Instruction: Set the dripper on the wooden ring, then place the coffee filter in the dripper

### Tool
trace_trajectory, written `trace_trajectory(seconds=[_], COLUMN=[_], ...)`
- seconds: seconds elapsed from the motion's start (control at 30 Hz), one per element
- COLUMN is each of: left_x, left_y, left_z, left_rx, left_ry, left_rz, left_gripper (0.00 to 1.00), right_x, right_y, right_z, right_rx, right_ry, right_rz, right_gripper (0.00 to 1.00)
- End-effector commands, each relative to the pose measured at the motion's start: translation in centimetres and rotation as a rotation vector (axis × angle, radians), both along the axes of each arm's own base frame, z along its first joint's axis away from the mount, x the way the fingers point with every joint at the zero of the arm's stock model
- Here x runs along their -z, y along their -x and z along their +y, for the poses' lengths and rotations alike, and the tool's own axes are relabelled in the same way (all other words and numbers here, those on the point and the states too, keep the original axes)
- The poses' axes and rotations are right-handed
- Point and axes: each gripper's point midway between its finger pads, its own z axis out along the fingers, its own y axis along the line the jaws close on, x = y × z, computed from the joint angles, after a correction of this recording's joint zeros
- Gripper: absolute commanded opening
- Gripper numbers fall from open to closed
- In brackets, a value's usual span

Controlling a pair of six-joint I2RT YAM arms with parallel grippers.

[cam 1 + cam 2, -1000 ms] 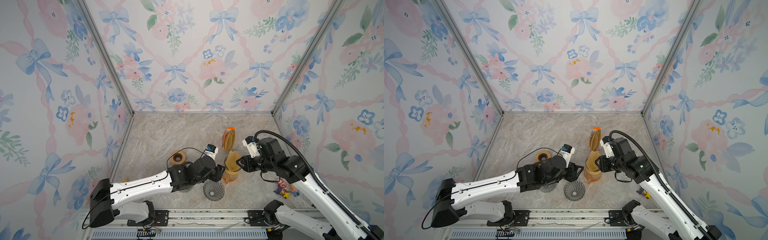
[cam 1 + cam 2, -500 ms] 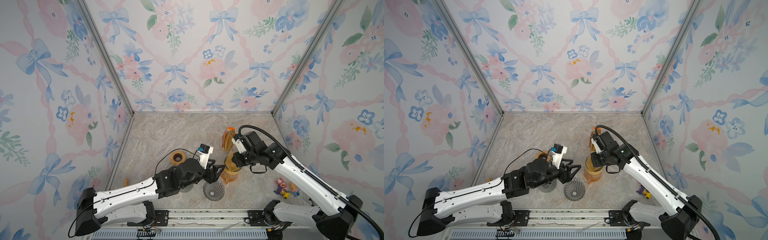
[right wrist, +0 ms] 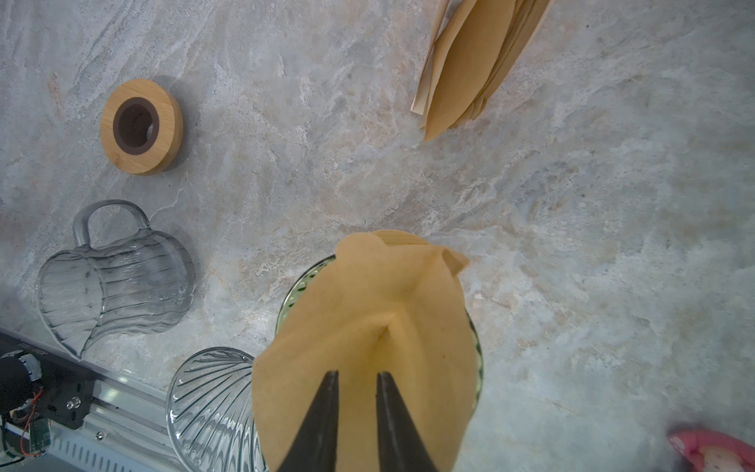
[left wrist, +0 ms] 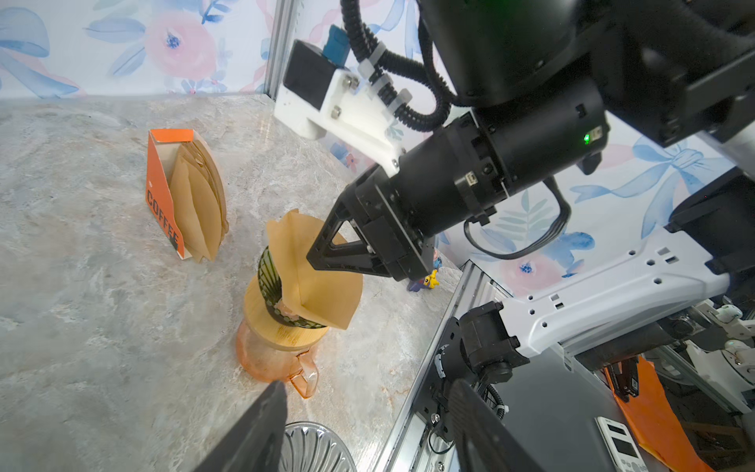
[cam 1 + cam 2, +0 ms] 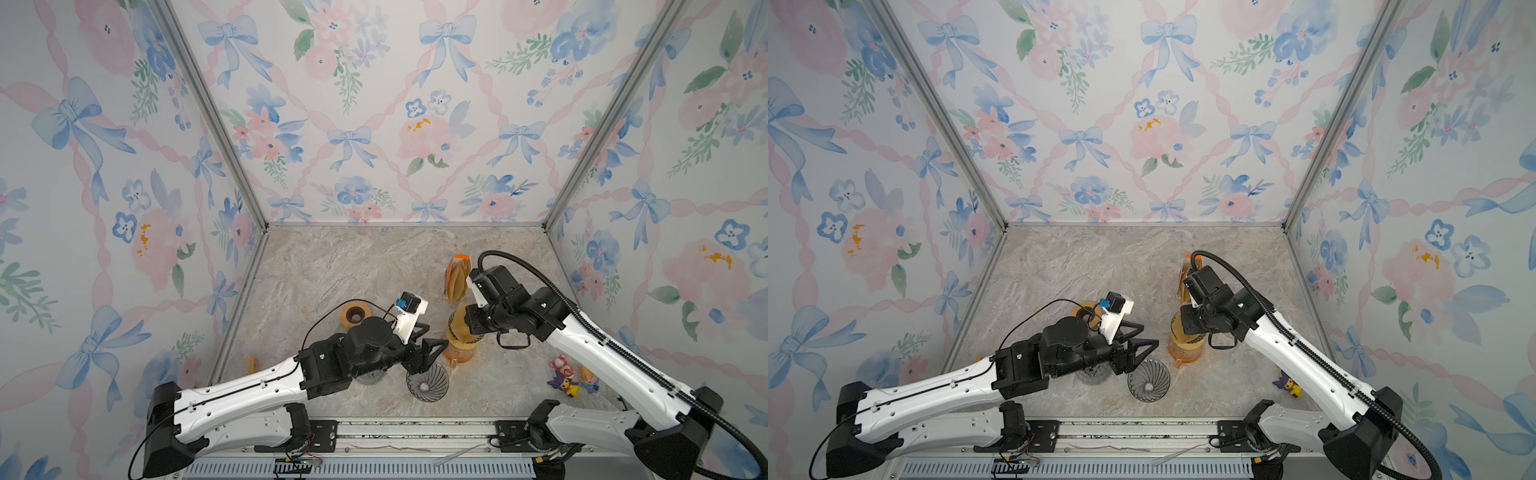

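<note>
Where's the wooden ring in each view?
In a top view: wooden ring on the table, just beyond the left arm.
In a top view: same ring, partly hidden by that arm.
Left wrist: not in view.
Right wrist: wooden ring near the glass jug.
Shared landmark: clear ribbed glass cone.

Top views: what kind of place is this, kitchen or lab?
Likely a staged robot test cell, not a real kitchen: floral wallpaper panels in metal framing, two arms on a base rail, pour-over dripper on a marble-look tabletop.
</note>
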Motion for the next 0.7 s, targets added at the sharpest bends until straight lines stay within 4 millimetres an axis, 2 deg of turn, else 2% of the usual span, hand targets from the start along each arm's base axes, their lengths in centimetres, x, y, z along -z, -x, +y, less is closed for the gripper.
trace_trajectory(seconds=[0.0, 0.2, 0.53, 0.6, 0.67], left_x=[0.6, 0.7, 3.0, 3.0, 2.7], left_y=[-0.2, -0.9, -1.5, -1.4, -1.3], left_z=[-0.2, -1.1, -2.2, -2.3, -2.2], left_rx=[0.004, -0.024, -0.068, -0.071, -0.075], left_ry=[-0.016, 0.038, 0.078, 0.081, 0.091], left_rz=[0.001, 0.011, 0.066, 0.073, 0.077], left_gripper=[0.67, 0.67, 0.7, 0.72, 0.78], right_x=[1.2, 2.4, 3.8, 4.0, 4.3], right_y=[0.3, 0.5, 0.2, 0.0, -0.1], right_z=[-0.4, -0.6, -0.4, -0.3, -0.2], right_rx=[0.015, 0.026, -0.022, -0.026, -0.03], right_ry=[0.047, 0.045, 0.078, 0.085, 0.087], right_rz=[0.027, 0.025, 0.022, 0.023, 0.022], right_gripper=[0.21, 0.26, 0.32, 0.32, 0.32])
